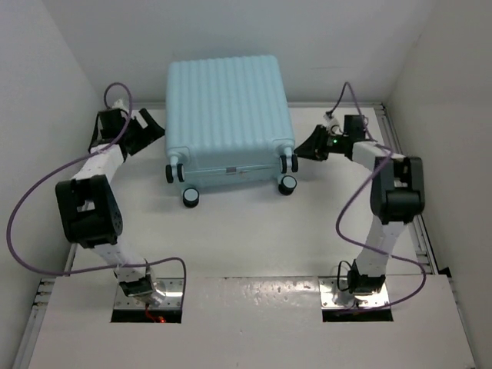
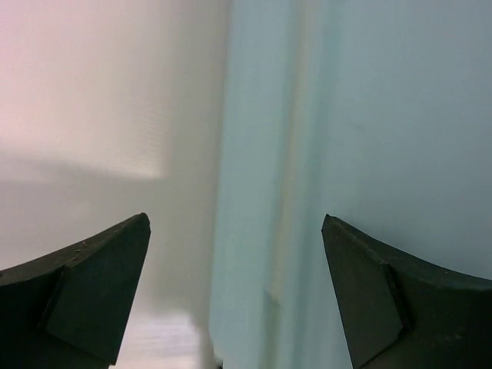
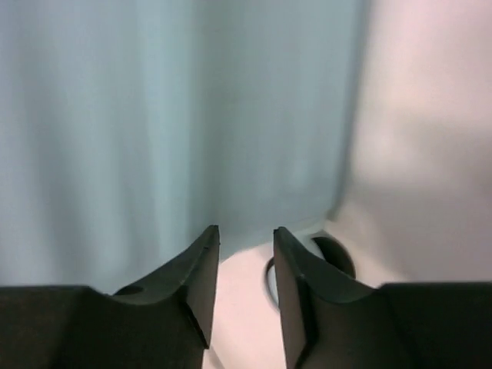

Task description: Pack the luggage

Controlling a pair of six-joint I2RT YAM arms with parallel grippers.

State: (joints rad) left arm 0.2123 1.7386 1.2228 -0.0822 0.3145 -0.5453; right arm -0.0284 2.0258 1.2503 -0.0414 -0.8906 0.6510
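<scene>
The luggage (image 1: 228,115) is big and pale blue. It lies flat and shut on the white tabletop (image 1: 254,238), at the far side, in the middle. Its shell has ribs that run from near to far. Its wheels (image 1: 190,197) are black and white, and they point to the near side.

The left arm (image 1: 88,207) bends up along the left side. The left fingers (image 1: 150,131) are close to the left edge of the luggage. In the left wrist view these fingers (image 2: 100,292) are spread wide apart. Nothing is between them. The blue side of the luggage (image 2: 369,138) fills the right part of that view, very close. I cannot tell if a finger touches it.

The right arm (image 1: 392,192) bends up along the right side. The right fingers (image 1: 307,146) are close to the near right corner of the luggage. In the right wrist view these fingers (image 3: 196,284) have only a small gap between them. They hold nothing. The blue shell (image 3: 169,115) is just past them. One wheel (image 3: 338,257) shows as a dark ring beside the right finger, low down.
</scene>
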